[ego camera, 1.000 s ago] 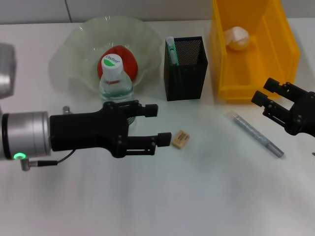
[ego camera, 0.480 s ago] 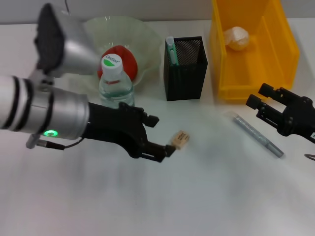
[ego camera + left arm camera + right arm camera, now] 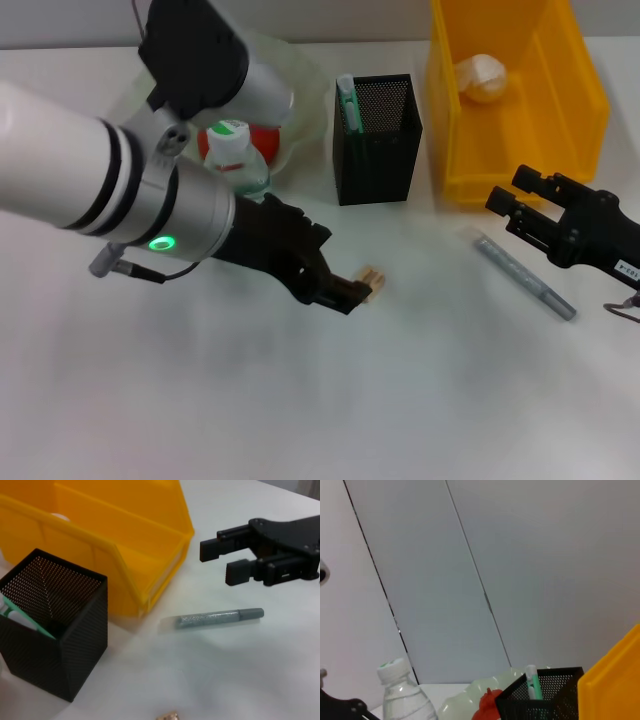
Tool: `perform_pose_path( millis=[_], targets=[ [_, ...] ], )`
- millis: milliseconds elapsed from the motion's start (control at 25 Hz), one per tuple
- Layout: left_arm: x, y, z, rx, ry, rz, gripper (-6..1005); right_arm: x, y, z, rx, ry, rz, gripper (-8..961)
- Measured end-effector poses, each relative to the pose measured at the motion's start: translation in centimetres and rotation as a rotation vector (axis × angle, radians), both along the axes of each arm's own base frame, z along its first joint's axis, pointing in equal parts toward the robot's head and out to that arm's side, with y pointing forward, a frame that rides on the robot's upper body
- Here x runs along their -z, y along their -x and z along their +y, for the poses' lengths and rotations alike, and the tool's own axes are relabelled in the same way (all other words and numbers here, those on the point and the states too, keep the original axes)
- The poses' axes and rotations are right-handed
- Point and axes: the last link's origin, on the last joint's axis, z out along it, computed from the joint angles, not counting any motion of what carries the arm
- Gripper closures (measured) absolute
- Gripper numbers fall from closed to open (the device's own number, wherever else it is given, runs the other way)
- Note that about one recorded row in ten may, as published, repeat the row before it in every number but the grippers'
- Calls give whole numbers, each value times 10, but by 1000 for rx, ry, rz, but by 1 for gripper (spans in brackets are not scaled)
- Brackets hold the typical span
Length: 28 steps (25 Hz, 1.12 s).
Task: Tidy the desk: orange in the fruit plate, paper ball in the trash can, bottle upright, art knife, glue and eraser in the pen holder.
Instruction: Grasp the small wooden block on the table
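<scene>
The left gripper (image 3: 352, 290) was low over the middle of the bench, angled down toward the eraser (image 3: 371, 284). Its fingertips were above the bench, well clear of the eraser, but whether they were closed or apart could not be told from the head view. The eraser lay on the white bench (image 3: 420, 400), in front of the pen holder (image 3: 377, 138); only its edge showed in the left wrist view (image 3: 167, 715).

The right gripper (image 3: 522, 211) hovered near the right edge of the bench with its fingers spread apart and nothing between them. Just beside it, on the bench surface, lay the grey pen-shaped tool (image 3: 523, 272), in front of the yellow bin (image 3: 580, 100). In the left wrist view the tool (image 3: 217, 618) lay flat between the bin (image 3: 125, 530) and the right gripper (image 3: 222, 561).

The paper ball (image 3: 481, 77) rested inside the yellow bin at the far right of the bench. The black mesh pen holder stood upright toward the far edge, with a green-and-white item (image 3: 347, 101) standing in it. The bottle (image 3: 236, 160) stood upright, cap up, just in front of the pale green plate (image 3: 300, 95), which held an orange-red fruit (image 3: 268, 133) partly hidden by the left arm.
</scene>
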Motion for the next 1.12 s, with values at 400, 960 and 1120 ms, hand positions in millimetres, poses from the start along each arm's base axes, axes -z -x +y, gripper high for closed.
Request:
perform_pose_path(
  millis=[400, 960, 1120],
  targets=[
    [16, -25, 7, 46, 17, 94, 203, 0, 0, 2, 7, 0, -6, 389],
    [37, -2, 24, -22, 27, 169, 337, 3, 0, 0, 13, 8, 2, 389],
    [41, 3, 27, -39, 17, 163, 335, 4, 0, 1, 12, 9, 2, 389]
  ],
)
